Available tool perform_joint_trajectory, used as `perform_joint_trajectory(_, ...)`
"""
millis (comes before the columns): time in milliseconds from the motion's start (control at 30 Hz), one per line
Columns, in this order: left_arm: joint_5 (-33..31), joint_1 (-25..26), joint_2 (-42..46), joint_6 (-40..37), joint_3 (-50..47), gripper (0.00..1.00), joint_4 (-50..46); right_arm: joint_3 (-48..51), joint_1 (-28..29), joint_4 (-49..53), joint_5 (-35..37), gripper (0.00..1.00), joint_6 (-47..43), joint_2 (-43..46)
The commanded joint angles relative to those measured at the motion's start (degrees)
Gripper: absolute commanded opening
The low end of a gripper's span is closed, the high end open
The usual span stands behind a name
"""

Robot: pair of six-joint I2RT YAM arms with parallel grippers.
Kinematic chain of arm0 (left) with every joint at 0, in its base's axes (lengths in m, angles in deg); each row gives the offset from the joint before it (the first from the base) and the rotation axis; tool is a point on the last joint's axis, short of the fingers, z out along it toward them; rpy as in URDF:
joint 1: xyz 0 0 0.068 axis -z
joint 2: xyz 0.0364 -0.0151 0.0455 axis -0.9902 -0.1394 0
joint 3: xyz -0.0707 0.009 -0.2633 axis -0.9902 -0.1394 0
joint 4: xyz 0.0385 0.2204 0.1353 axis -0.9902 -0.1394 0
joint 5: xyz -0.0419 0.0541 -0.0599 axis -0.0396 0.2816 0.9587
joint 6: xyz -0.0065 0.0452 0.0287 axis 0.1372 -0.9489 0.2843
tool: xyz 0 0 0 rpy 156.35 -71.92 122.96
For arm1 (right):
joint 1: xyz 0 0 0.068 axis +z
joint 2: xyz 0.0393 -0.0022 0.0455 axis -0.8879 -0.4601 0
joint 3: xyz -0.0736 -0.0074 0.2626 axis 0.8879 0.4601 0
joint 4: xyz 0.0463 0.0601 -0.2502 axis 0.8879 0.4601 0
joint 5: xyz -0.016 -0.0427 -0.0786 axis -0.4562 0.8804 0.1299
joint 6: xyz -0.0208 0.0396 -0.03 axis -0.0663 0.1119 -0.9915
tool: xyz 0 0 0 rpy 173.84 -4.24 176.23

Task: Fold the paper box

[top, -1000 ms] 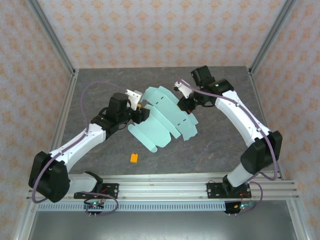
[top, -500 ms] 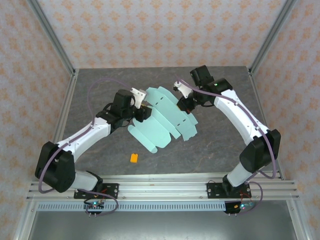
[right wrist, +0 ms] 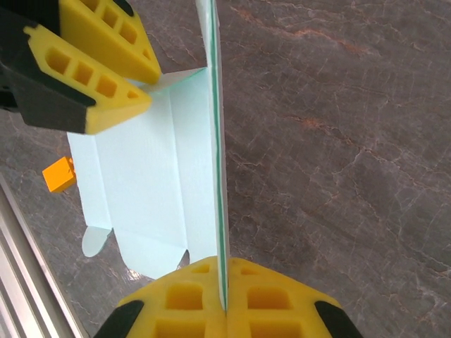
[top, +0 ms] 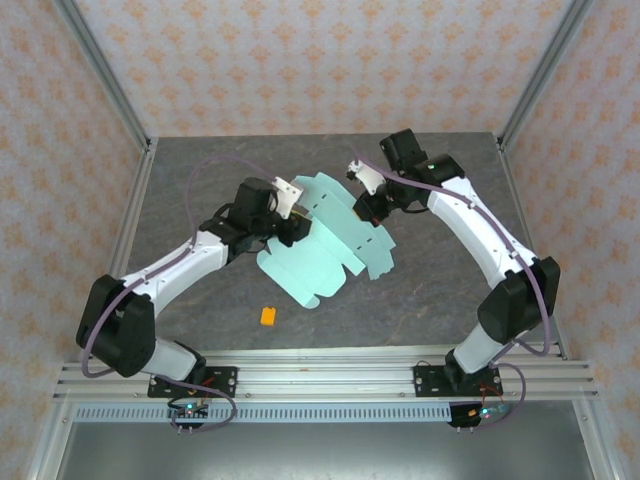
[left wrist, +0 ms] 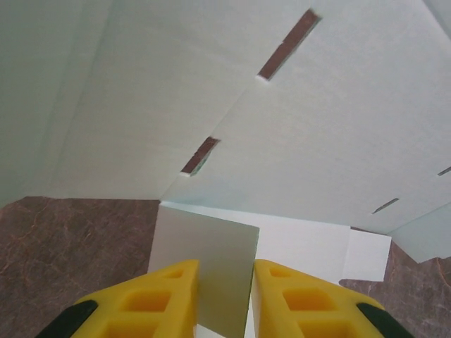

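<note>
Paper box, pale mint-teal die-cut card sheet (top: 335, 245): edge clamped in right gripper (right wrist: 225, 266); flap between left gripper (left wrist: 225, 271) fingers, grip cannot be told.

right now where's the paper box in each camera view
Top external: paper box in the middle of the picture, between left gripper and right gripper.
Left wrist: its slotted sheet spans the upper picture, with one flap between the left gripper's fingers.
Right wrist: edge-on, a vertical line running down into the right gripper.
Shared landmark: the left gripper, at the box's flap.
</note>
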Motion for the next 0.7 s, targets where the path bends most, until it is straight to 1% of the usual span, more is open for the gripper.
perform_joint_trajectory(0,3.22,2.19,-1.58,-1.22,2.37,0.28,-0.46,-1.77,0.10,-3.39,-4.76,0.00,1.62,-0.33)
perform_joint_trajectory(233,0.62,2.52,-1.66,-1.64,2.30,0.33,-1.00,-1.09,0.06,-2.12,-1.79,0.00,-0.36,0.30)
perform_joint_trajectory(467,-1.76,2.11,5.93,-1.16,-1.64,0.43,-0.40,-0.88,0.04,-0.19,3.84,0.00,-4.03,0.96)
perform_joint_trajectory(533,-0.77,1.32,8.45,-0.01,-2.82,0.45,1.00,-0.44,0.11,-0.11,2.75,0.00,-4.97,1.25)
perform_joint_trajectory(600,1.82,0.30,10.09,1.39,-3.14,0.47,2.66,0.24,0.10,-0.39,1.31,0.00,-5.50,1.62)
perform_joint_trajectory(667,5.14,-0.86,10.14,2.64,-1.46,0.49,2.98,0.98,0.05,-0.92,0.11,0.00,-6.07,2.08)
